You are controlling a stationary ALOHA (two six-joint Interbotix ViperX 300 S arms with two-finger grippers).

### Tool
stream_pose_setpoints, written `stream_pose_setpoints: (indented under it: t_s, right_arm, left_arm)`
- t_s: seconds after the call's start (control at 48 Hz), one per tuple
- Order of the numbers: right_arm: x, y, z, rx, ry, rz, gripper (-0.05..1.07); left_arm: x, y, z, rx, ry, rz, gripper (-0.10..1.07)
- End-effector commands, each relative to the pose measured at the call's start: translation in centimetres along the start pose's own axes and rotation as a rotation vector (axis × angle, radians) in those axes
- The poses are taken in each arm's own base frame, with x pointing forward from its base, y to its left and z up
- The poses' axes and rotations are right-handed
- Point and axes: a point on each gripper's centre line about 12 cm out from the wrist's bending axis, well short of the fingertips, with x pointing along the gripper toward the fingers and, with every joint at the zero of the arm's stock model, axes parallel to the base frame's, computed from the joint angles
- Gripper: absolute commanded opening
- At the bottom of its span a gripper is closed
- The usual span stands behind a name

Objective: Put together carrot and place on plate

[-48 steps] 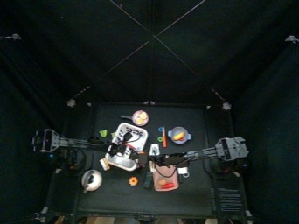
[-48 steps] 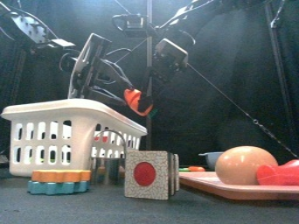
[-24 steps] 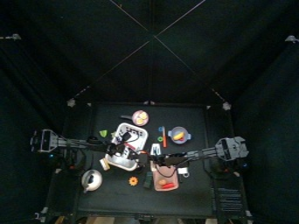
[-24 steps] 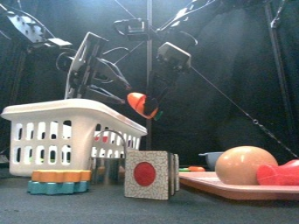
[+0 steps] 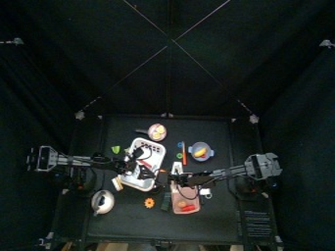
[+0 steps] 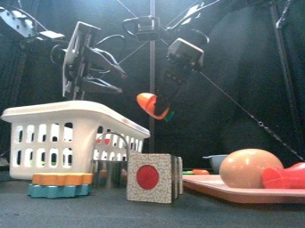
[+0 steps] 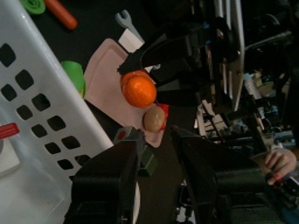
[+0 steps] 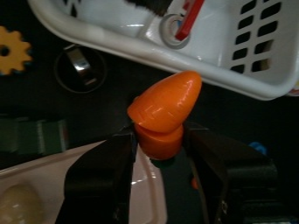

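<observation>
From high above, the two arms are meeting over the middle of the bench (image 5: 131, 132), the white basket (image 5: 141, 157) sitting toward its left side and the pink board (image 5: 187, 199) lying near its front edge, right of centre. A small frying pan is resting toward the back, just behind the basket.

From the bench's front edge, the right gripper (image 6: 155, 105) is hanging above the basket (image 6: 71, 138) with the carrot piece (image 6: 150, 104) pinched in it (orange, its rounded end pointing slightly up and to the left). The left gripper (image 6: 74, 67) is hovering higher, over the basket's left part. A red-dotted block (image 6: 150, 176) is standing in the foreground beside the board (image 6: 244, 190), which is carrying a tan ball (image 6: 251, 167).

Through the left wrist camera, the left fingers (image 7: 117, 171) are standing wide apart, gripping nothing, and the carrot piece (image 7: 138, 88) is showing end-on beyond them.

Through the right wrist camera, the right fingers (image 8: 111, 162) are clamping the thick end of the carrot piece (image 8: 163, 109), its tip reaching toward the basket's rim (image 8: 152, 66).
</observation>
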Motion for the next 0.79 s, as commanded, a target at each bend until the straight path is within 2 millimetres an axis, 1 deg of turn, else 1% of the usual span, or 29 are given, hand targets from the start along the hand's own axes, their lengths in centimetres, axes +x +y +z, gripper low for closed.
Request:
stream_pose_setpoints:
  t_s: [0.0, 0.125, 0.229, 0.333, 0.438, 0.521, 0.625, 0.771]
  right_arm:
    - [-3.1, -0.2, 0.8, 0.071, -0.111, 0.062, 0.54]
    - [-4.8, 0.1, -0.4, 0.149, -0.209, 0.151, 0.54]
    - [-6.5, 0.4, -1.3, 0.213, -0.351, 0.256, 0.54]
    - [-8.4, 0.6, -1.8, 0.266, -0.518, 0.365, 0.54]
    - [-9.4, 0.3, -2.6, 0.325, -0.648, 0.446, 0.54]
    - [-9.5, 0.2, -3.1, 0.351, -0.696, 0.477, 0.54]
    - [-8.7, 0.4, -3.7, 0.383, -0.689, 0.493, 0.54]
    - [-8.0, 0.5, -3.9, 0.4, -0.666, 0.491, 0.54]
  left_arm:
    - [-0.8, -1.2, 0.3, 0.077, -0.007, -0.036, 0.74]
    - [-1.4, -1.7, -0.1, 0.149, 0.003, -0.052, 0.75]
    - [-1.6, -2.4, -0.4, 0.245, 0.022, -0.067, 0.77]
    - [-1.4, -3.6, -0.7, 0.452, 0.048, -0.082, 0.81]
    - [-1.1, -5.4, -1.0, 0.65, 0.05, -0.102, 0.87]
    - [-0.8, -6.7, -0.4, 0.781, 0.012, -0.085, 0.94]
    - [-0.6, -7.2, 0.7, 0.917, -0.055, -0.002, 1.01]
    - [0.3, -7.2, 1.4, 1.058, -0.108, 0.122, 1.03]
